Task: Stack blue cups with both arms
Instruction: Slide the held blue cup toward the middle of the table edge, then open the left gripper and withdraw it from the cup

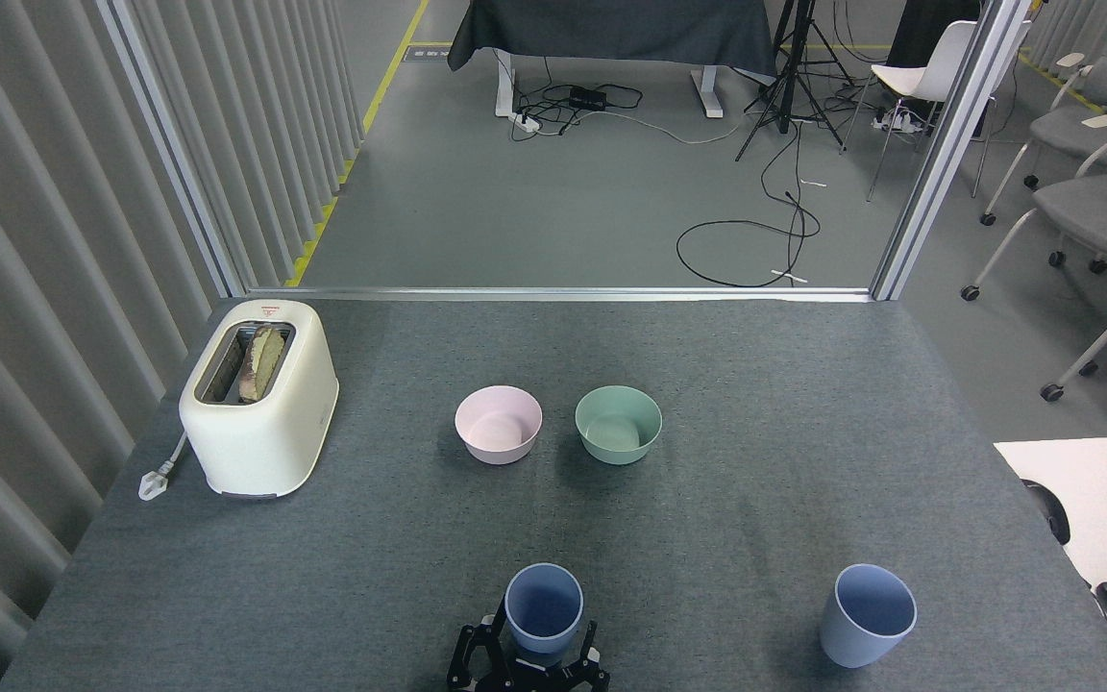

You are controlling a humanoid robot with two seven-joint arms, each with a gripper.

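My left hand (528,663) at near edge, black fingers open round base of blue cup (543,611), cup upright, mouth open. Second blue cup (867,615) stands well right on bench (755,384). Pink bowl (498,424), green bowl (618,424) farther off.

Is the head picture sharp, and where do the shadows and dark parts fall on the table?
Head view: sharp overall, with even, soft light and no glare; the pink bowl and green bowl cast faint shadows toward the viewer; the right cup is crisp; the tool under the near cup is dark and cut by the bottom edge, so its details are hard to read.
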